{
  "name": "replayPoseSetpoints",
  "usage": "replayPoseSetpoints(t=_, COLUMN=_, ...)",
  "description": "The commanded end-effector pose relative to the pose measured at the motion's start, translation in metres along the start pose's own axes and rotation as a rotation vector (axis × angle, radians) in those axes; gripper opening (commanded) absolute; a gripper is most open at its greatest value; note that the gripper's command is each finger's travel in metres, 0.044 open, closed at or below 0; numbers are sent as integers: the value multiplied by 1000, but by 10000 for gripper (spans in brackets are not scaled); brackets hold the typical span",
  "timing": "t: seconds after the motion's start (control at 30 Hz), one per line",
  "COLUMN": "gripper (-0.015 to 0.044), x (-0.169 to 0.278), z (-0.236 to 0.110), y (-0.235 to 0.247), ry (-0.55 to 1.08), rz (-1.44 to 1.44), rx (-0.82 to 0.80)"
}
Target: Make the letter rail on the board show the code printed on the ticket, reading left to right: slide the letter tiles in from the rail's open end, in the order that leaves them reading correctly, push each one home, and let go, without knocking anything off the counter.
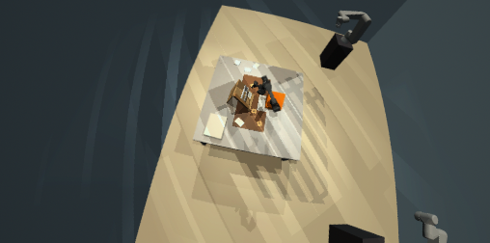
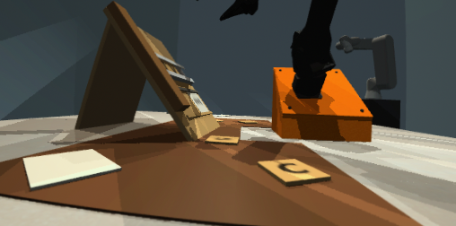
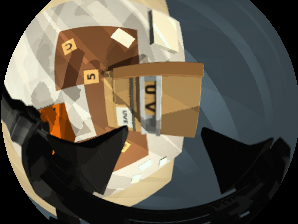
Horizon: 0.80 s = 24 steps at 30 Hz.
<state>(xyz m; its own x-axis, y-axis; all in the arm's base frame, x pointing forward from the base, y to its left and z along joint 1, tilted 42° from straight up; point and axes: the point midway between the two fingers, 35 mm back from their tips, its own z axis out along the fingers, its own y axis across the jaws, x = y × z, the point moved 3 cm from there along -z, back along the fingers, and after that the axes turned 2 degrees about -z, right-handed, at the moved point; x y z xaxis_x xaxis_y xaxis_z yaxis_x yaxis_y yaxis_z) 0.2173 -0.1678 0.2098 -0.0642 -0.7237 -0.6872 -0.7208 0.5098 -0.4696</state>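
Observation:
The tilted wooden board carries a grey letter rail holding a U tile and a V tile, side by side. The ticket below the rail starts with "UVE"; the rest is unreadable. A C tile lies on the mat. A tile reading S or 5 lies by the board's foot. Another tile is partly hidden behind a finger. My gripper is wide open and empty, above the board and clear of the rail.
A brown mat lies under the tiles. A white card rests on it. My arm stands on the orange base. A cream block sits near the counter's corner; several small white pieces lie at the opposite end.

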Motion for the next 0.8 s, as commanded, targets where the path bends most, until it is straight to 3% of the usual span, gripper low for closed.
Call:
replayPoseSetpoints(t=0.0, gripper=414, x=1, z=2, y=1, ry=-5, rz=3, rx=-4)
replayPoseSetpoints(t=0.1, gripper=340, x=27, z=18, y=-1, ry=10, rz=97, rx=-70)
replayPoseSetpoints(t=0.47, gripper=340, x=143, z=114, y=21, ry=141, rz=488, rx=-361)
replayPoseSetpoints(t=0.77, gripper=340, x=225, z=197, y=85, ry=303, rz=757, rx=-568)
